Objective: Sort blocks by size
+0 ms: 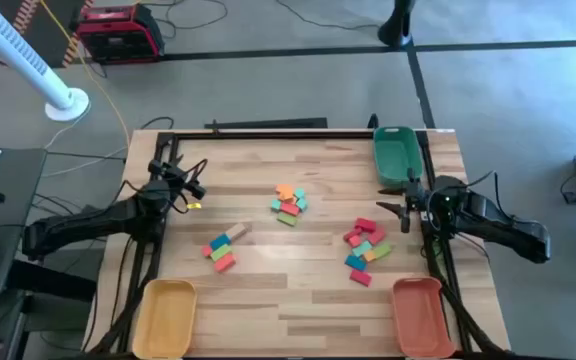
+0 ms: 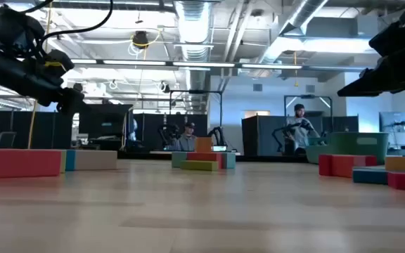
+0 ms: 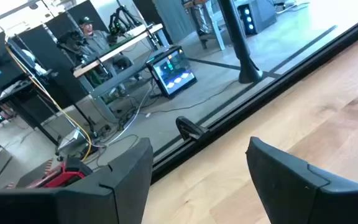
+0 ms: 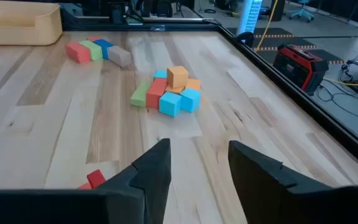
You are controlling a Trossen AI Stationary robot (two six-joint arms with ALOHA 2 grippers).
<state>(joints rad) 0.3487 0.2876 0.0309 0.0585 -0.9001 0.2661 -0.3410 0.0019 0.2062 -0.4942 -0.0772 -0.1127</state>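
The right gripper [image 1: 400,211] is hanging above the table's right edge with its fingers apart and nothing between them, just beside the green tray [image 1: 396,152]. The left gripper [image 1: 190,189] is waiting over the left side, also parted and empty, facing the table's far rail.

Judging from the layout, no block is being picked yet. To do the step well, the right arm is probably best lowering onto one block at the outside of a pile, fingers straddling its short sides, so neighbours are not getting knocked.

The blocks are lying in three groups: the right pile [image 1: 365,251] near the right gripper, the middle pile [image 4: 169,91] ahead of it, and a short row [image 1: 223,248] near the left arm.
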